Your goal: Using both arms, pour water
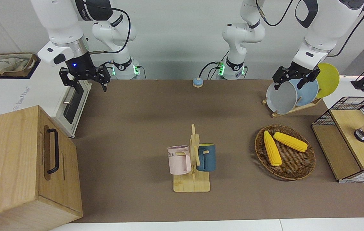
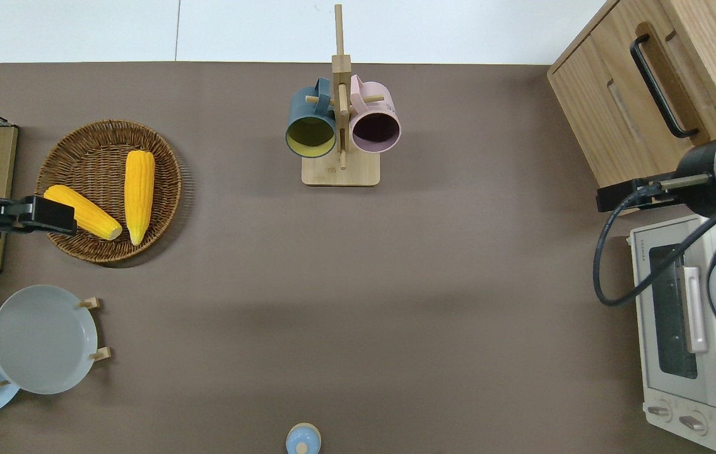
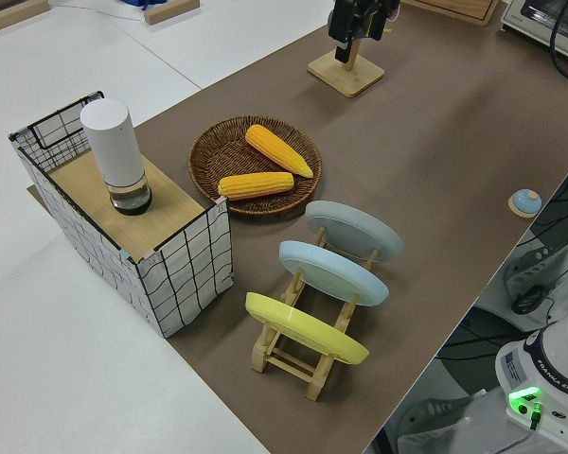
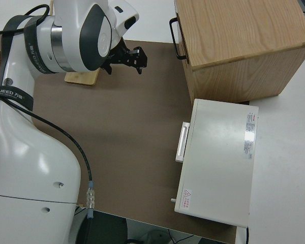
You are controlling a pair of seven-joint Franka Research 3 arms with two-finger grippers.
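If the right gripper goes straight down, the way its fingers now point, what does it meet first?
Probably the bare brown table mat, beside the toaster oven. The right gripper is open and holds nothing; depth is unclear, so it might clip the oven's front edge.

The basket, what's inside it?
Two yellow corn cobs lie side by side in the basket, uncovered. In the overhead view the left claw hides one cob's end.
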